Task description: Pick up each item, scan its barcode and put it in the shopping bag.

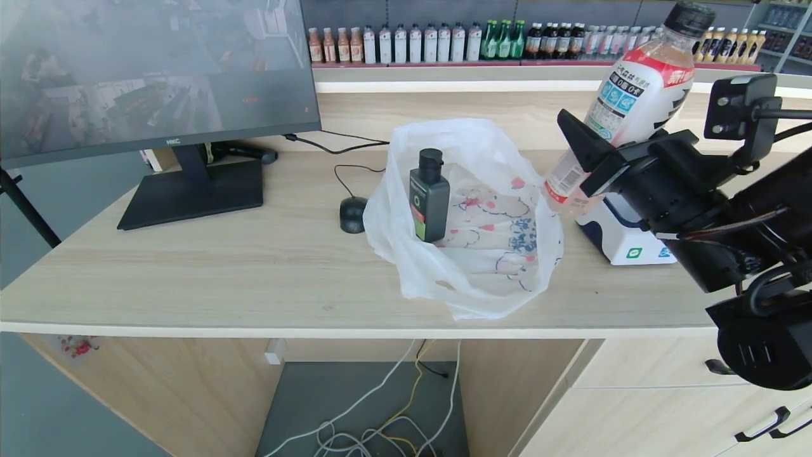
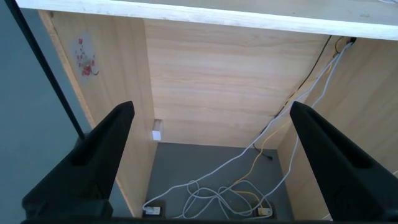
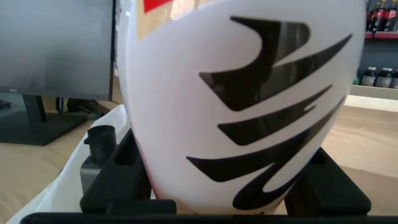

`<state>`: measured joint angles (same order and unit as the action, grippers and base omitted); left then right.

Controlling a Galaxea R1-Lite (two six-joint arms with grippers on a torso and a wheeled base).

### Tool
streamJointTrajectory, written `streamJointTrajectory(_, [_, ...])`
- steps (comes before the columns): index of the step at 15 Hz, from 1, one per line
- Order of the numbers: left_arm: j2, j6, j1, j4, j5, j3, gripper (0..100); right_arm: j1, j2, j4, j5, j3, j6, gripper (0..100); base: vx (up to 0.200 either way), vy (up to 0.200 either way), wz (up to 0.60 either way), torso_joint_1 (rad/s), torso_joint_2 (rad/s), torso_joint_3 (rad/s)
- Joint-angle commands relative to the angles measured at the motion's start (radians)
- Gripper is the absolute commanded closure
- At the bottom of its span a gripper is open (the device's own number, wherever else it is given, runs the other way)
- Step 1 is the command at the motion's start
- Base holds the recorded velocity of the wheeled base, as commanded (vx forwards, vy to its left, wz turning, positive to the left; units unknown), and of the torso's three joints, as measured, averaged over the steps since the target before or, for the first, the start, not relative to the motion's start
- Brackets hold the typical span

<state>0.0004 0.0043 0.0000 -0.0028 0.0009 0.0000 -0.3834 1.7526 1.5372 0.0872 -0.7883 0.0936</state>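
My right gripper (image 1: 606, 162) is shut on a white drink bottle (image 1: 625, 101) with a red band and dark cap, held tilted above the counter at the right, in front of the white barcode scanner (image 1: 625, 244). That bottle (image 3: 249, 93) looms large in the right wrist view. The white plastic shopping bag (image 1: 469, 216) lies open in the middle of the counter, and a dark green bottle (image 1: 429, 197) stands inside it. My left gripper (image 2: 211, 155) hangs open below the counter edge, facing the cabinet recess with nothing between its fingers (image 2: 99, 162).
A monitor (image 1: 152, 76) on its stand sits at the counter's left, with a black mouse (image 1: 353, 214) beside the bag. Shelves of drinks (image 1: 507, 41) line the back wall. Loose cables (image 2: 230, 186) lie on the floor under the counter.
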Motion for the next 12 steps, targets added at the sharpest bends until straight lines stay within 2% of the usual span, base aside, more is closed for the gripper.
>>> streamJointTrajectory(1, [0.000, 0.000, 0.000, 0.000, 0.001, 0.000, 0, -0.029, 0.045, -0.002, 0.002, -0.037, 0.001, 100, 0.000, 0.000, 0.00, 0.000, 0.00, 0.000])
streamJointTrajectory(3, [0.000, 0.000, 0.000, 0.000, 0.001, 0.000, 0, -0.065, 0.096, -0.002, 0.000, -0.054, 0.001, 100, 0.000, 0.000, 0.00, 0.000, 0.00, 0.000])
streamJointTrajectory(12, [0.000, 0.000, 0.000, 0.000, 0.001, 0.000, 0, -0.065, 0.260, -0.006, -0.001, -0.195, 0.000, 100, 0.000, 0.000, 0.00, 0.000, 0.00, 0.000])
